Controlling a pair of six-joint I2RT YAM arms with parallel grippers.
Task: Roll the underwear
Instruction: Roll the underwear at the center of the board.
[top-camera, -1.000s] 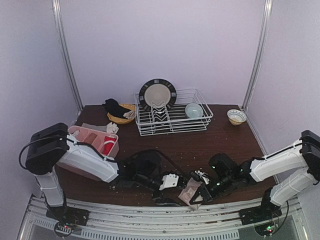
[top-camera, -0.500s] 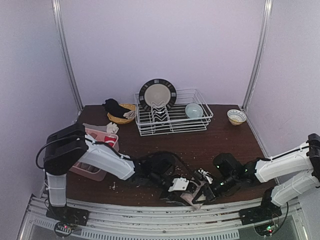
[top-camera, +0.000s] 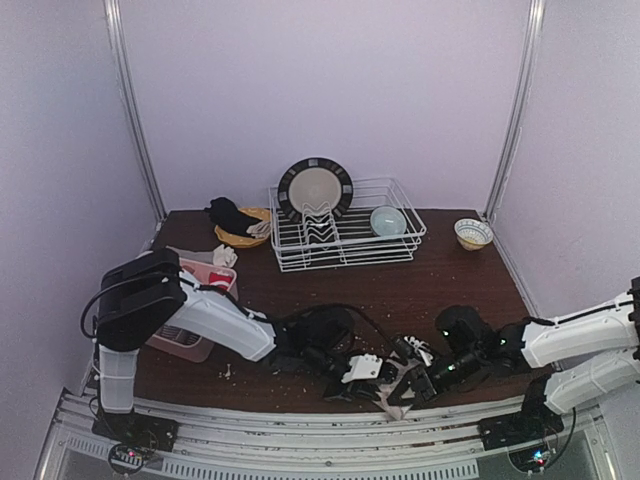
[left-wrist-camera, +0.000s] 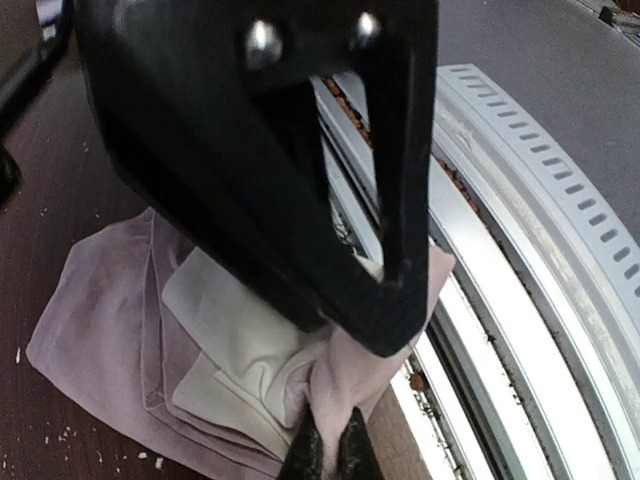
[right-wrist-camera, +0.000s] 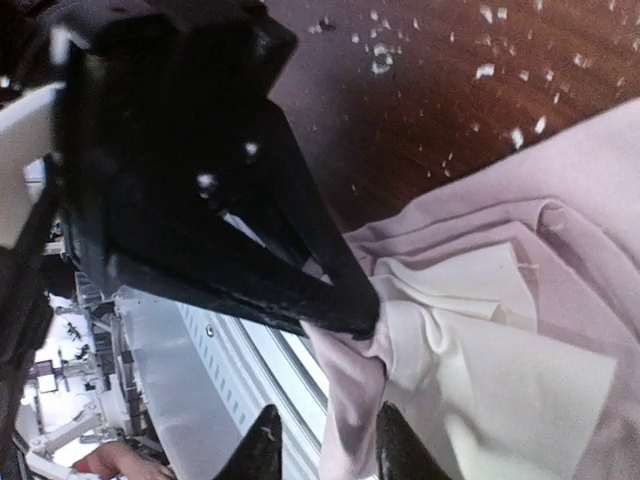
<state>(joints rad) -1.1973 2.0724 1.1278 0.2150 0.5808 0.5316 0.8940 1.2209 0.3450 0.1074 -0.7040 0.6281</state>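
Note:
The underwear (top-camera: 392, 398) is a pale pink piece with a white lining, bunched at the table's near edge and partly hanging over the rail. My left gripper (top-camera: 378, 384) meets it from the left and my right gripper (top-camera: 410, 388) from the right. In the left wrist view my left gripper (left-wrist-camera: 327, 455) is shut on a raised pink fold of the underwear (left-wrist-camera: 110, 320), with the right gripper's black finger (left-wrist-camera: 385, 300) just above. In the right wrist view my right gripper (right-wrist-camera: 325, 450) stands open, the fold of the underwear (right-wrist-camera: 500, 330) hanging loose between its tips.
A white dish rack (top-camera: 345, 245) with a plate (top-camera: 315, 188) and a bowl (top-camera: 388, 221) stands at the back. A small bowl (top-camera: 473, 233) sits back right, a yellow basket (top-camera: 243, 232) back left, a pink bin (top-camera: 190, 335) at left. A metal rail (top-camera: 300, 420) runs along the near edge.
My left gripper moved right to the underwear and shut on its fold. My right gripper, shut on the cloth before, has opened.

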